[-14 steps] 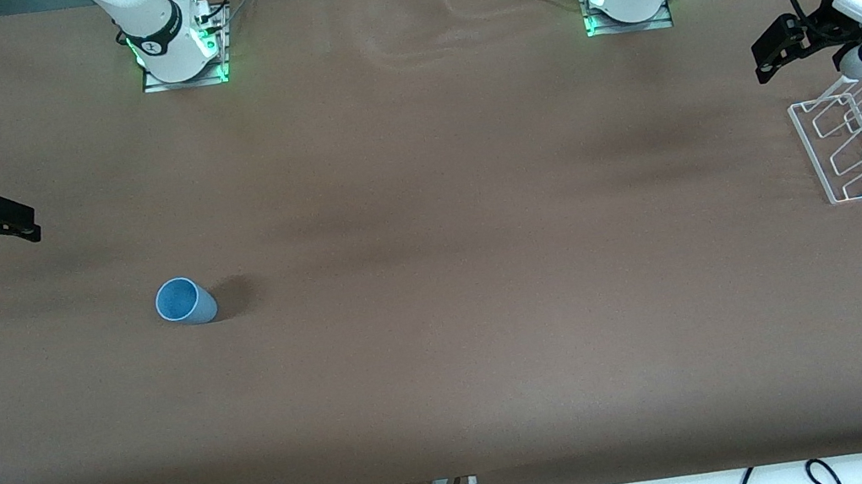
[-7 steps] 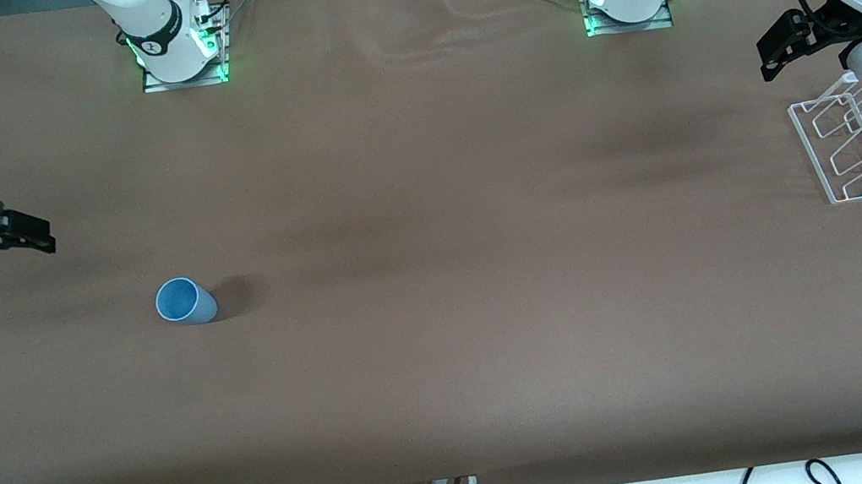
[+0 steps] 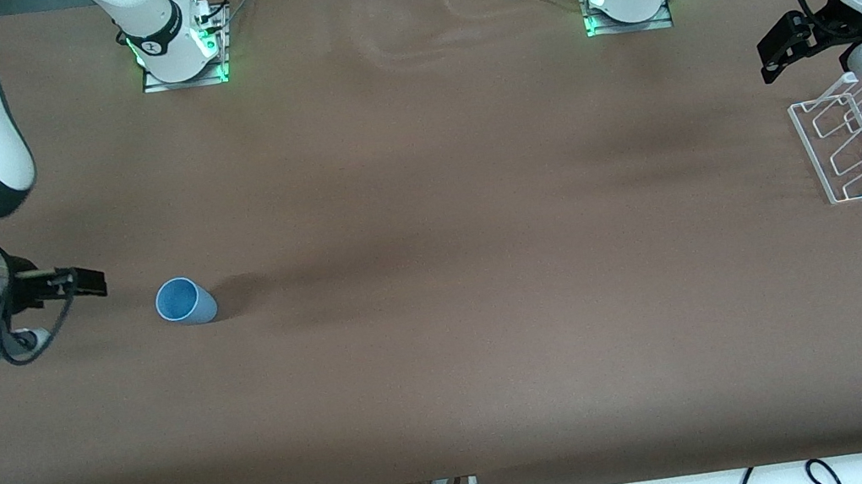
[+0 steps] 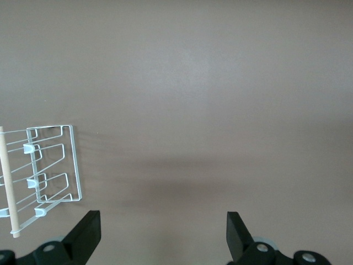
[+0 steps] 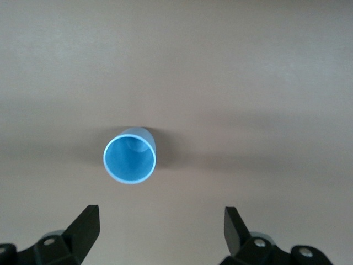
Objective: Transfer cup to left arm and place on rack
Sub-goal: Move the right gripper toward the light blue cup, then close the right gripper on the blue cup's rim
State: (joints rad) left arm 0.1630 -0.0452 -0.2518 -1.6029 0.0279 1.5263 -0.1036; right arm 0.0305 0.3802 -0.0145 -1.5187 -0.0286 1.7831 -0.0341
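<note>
Cup (image 3: 184,301) upright, just beside right gripper (image 3: 89,284), toward table middle.
Right jaws wide, empty; left gripper (image 3: 772,54) waited wide over rack (image 3: 845,150).

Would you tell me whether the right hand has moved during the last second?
Yes. The right hand has come closer to the blue cup, which stands where it was.

In the front view we lose much of the right arm past the picture's edge, and the white left arm likewise. The small white wire drying rack (image 4: 47,171) is cut by the left wrist view's edge, its light wooden rod (image 4: 9,187) running out of frame. Both wrist views cut each gripper's black fingers (image 5: 83,232) short, hiding their bases.
</note>
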